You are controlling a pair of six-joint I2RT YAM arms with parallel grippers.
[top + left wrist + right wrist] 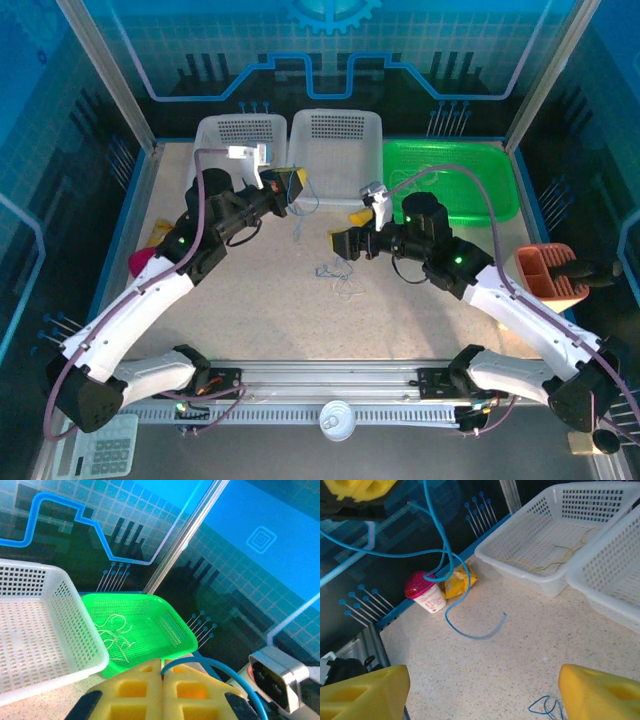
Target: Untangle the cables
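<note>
- The left arm is stretched from the near-left corner toward 12 o'clock, and the left gripper (290, 184) is raised above the table in front of the two white baskets.
- Its yellow fingers (135, 692) are pressed together and clenched on a blue cable (195, 661). The cable hangs from them and ends in a loose curve above the tabletop.
- The right arm is reached in from the near-right corner toward 10 o'clock. The right gripper (348, 230) is released, with its yellow fingers (362, 695) spread wide and nothing between them.
- A small tangle of cables (335, 273) lies on the table at the centre, just at 6 o'clock of the right gripper.
- Yellowish cables (555, 555) lie in the left white basket (240, 135), and whitish cables (117, 635) lie in the green basket (460, 185).
- The far edge at 12 o'clock is lined by the baskets, with the middle white basket (335, 150) between the other two.
- A pink-lidded cup (425, 592) and a yellow packet (457, 580) are set at the 9 o'clock wall, and an orange holder (548, 270) at 3 o'clock.
- Bare table is left from the tangle toward 6 o'clock.
- The colours of the tangle's strands are blue and whitish.
- The finger bases are cut off by the lower edge of both wrist views.
</note>
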